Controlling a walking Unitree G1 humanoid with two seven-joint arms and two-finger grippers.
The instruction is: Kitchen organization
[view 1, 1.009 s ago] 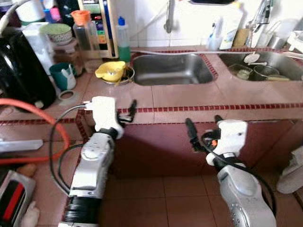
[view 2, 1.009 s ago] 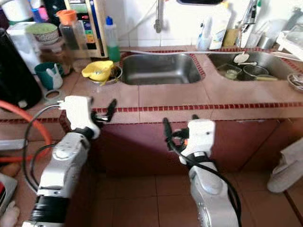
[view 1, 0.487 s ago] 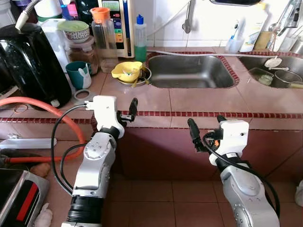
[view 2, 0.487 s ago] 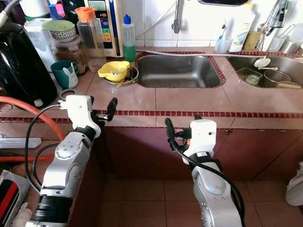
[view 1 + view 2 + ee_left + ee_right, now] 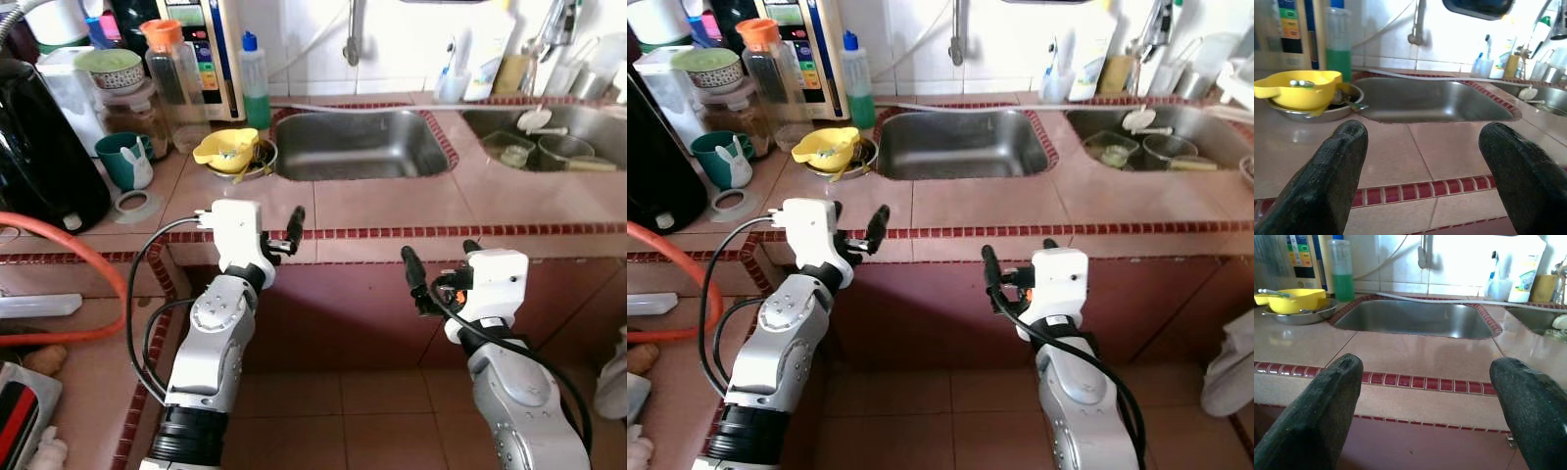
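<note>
My left gripper [image 5: 290, 229] is open, level with the front edge of the tiled counter [image 5: 392, 206], its fingers [image 5: 1334, 171] wide apart with nothing between them. Just in front of the counter, my right gripper [image 5: 439, 258] is also open and empty, a little above the counter edge. A yellow bowl [image 5: 227, 149] sits on a metal plate left of the empty steel sink [image 5: 358, 145]. In the left wrist view the yellow bowl [image 5: 1300, 88] lies ahead across the counter.
A teal mug [image 5: 122, 159], a tape ring [image 5: 132, 204], a black appliance [image 5: 39, 147], an orange-lidded pitcher [image 5: 174, 73] and a green soap bottle [image 5: 256, 83] crowd the counter's left. A second sink [image 5: 549, 137] holds dishes. An orange hose [image 5: 78, 245] loops at left.
The whole picture has shifted, so the camera moved. Both arms keep about the same pose before the counter, with both grippers still open and empty.
</note>
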